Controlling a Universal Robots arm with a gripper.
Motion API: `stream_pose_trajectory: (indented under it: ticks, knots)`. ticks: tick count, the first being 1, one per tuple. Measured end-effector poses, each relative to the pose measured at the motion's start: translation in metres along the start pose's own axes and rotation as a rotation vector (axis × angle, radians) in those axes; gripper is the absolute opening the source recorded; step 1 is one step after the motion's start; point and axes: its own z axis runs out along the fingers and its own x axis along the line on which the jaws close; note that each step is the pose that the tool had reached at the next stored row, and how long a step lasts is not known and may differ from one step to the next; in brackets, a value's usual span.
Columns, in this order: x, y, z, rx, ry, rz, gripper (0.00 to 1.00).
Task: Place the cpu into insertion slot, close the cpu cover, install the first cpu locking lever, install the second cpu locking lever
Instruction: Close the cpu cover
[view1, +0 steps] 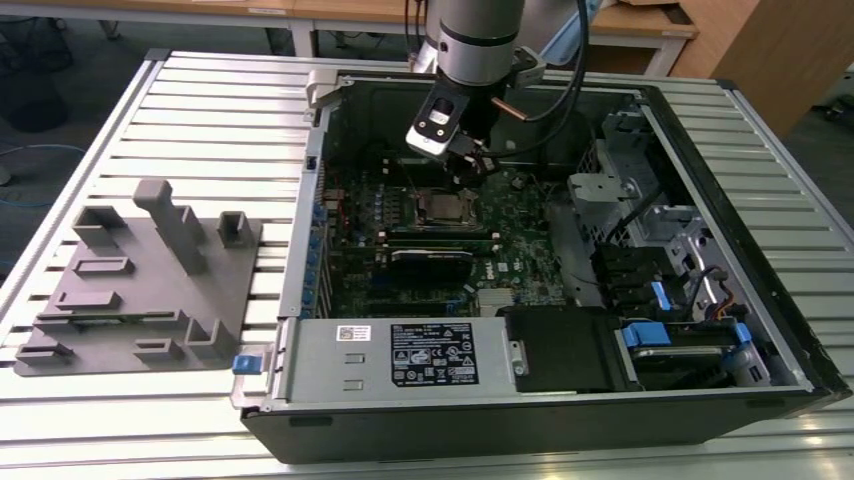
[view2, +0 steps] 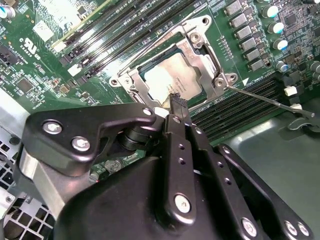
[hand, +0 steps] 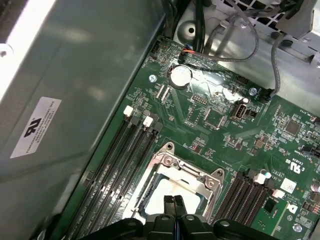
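Exterior view: a slatted metal tabletop (view1: 160, 90) carries an open black computer case (view1: 534, 425), lying on its side in the middle of the frame. A grey moulded fixture (view1: 147, 290) sits on the exterior view's left. Inside the case lies the green motherboard (view1: 521, 260). The insertion slot (view1: 441, 207) is in its upper middle, directly below the arm's tool (view1: 470, 165).

In the second wrist view the cpu (view2: 167, 80) sits inside the slot, flat, its dull silver-grey top catching a pale glare. The cpu cover (view2: 202, 62), a thin silvery frame with a cut-out centre, lies down around the chip's edges. Long black memory slots (view2: 125, 25) run along both sides of the socket. A thin metal locking lever (view2: 270, 100) sticks out from one socket corner across the nearer row of them.

The tool (view2: 176, 102) has its black fingertips pressed together, nothing visible between them, with the tip right at the chip's top near one edge. Whether it touches, I cannot tell.
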Motion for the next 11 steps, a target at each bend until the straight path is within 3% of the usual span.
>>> stream_pose_trajectory:
  ticks: [11]
  knots:
    - [0.0, 0.0, 0.0, -0.0015, 0.0025, -0.056, 0.1]
